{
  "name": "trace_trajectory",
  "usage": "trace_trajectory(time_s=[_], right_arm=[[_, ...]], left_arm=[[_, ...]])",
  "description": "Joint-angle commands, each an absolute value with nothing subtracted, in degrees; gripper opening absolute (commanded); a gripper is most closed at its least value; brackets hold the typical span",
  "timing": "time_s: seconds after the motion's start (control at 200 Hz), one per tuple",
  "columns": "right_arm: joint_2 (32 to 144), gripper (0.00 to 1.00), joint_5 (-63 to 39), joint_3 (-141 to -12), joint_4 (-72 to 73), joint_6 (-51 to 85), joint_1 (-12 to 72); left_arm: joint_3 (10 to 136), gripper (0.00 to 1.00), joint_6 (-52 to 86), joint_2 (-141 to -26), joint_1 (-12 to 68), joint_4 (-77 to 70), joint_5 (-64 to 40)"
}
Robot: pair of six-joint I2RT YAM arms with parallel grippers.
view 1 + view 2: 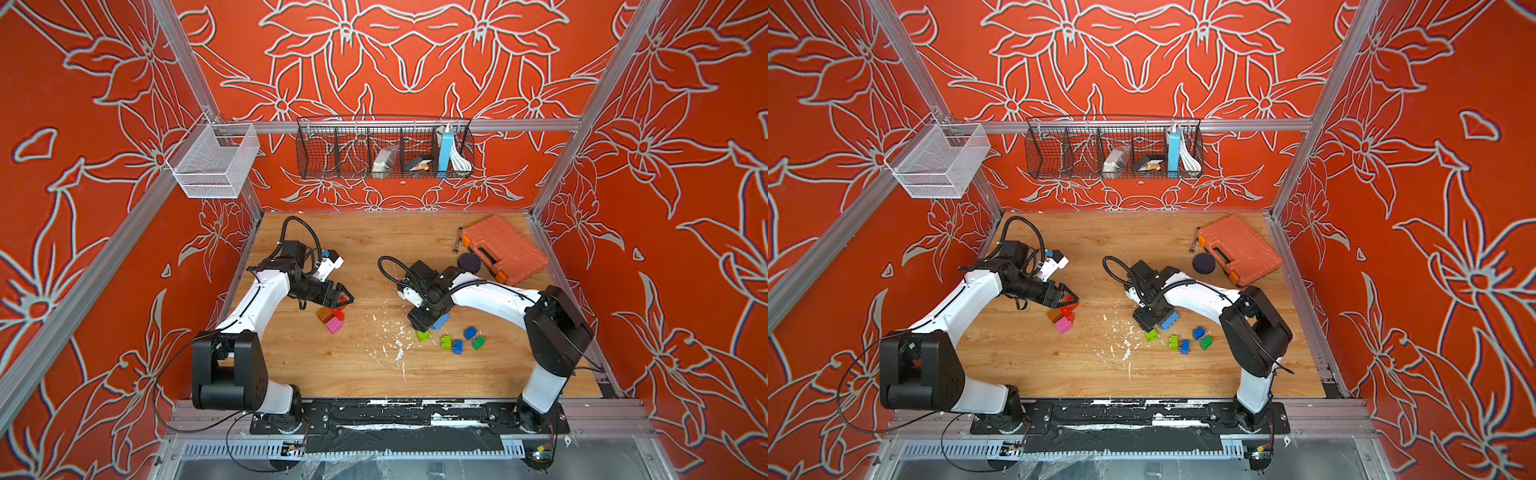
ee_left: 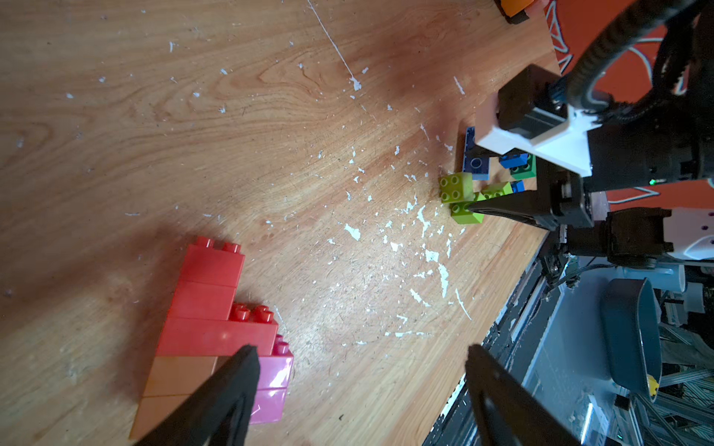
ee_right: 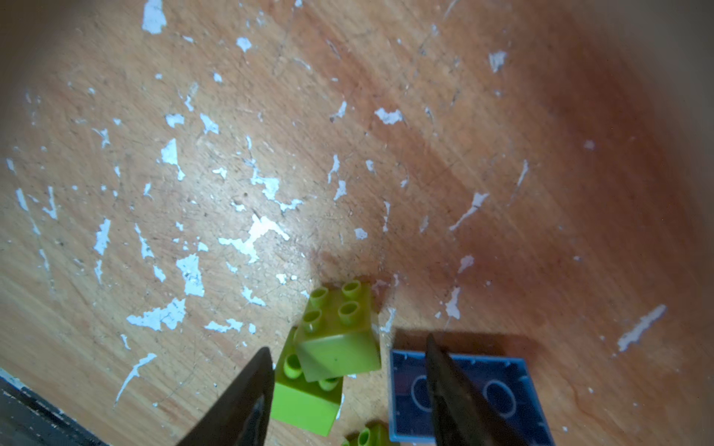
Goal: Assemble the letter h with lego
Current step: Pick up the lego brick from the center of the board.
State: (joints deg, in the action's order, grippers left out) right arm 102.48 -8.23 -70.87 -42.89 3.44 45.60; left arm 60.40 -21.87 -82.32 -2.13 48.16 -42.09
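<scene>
Here we find the left hand (image 2: 359, 349) spread wide, one side of it overlapping the stack of red, brown and pink lego (image 2: 216, 332), which lies on its side on the counter (image 1: 374, 374), left of centre in both top views. The right hand (image 3: 347, 343) stands parted too (gripping nothing), with a tilted lime brick (image 3: 336, 347) between its tips and a blue brick (image 3: 405, 386) just beside. Other loose bricks (image 1: 457, 347) sit right of centre.
</scene>
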Motion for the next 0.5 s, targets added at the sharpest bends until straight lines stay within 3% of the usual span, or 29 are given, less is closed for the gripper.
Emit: trace_trajectory(time_s=[0.0, 0.11, 0.215, 0.365, 0.495], right_arm=[[105.00, 0.59, -9.16, -72.70, -44.26, 2.29, 46.50], [106.46, 0.45, -8.18, -72.95, -42.56, 3.22, 47.11], [106.25, 0.38, -8.62, -73.12, -40.79, 4.21, 47.50], [103.07, 0.32, -8.28, -71.05, -34.97, 6.15, 48.29], [98.64, 0.31, -11.82, -65.99, -20.34, 8.51, 49.46]], left_arm=[[60.57, 0.85, -22.03, -83.11, -1.86, 49.49, -43.82], [60.34, 0.84, -20.30, -83.40, -1.93, 48.43, -44.12], [60.15, 0.84, -19.43, -83.48, -1.87, 48.87, -45.47], [58.81, 0.85, -16.82, -83.62, -1.90, 47.33, -47.97], [57.43, 0.85, -14.91, -84.21, -1.77, 45.19, -51.76]])
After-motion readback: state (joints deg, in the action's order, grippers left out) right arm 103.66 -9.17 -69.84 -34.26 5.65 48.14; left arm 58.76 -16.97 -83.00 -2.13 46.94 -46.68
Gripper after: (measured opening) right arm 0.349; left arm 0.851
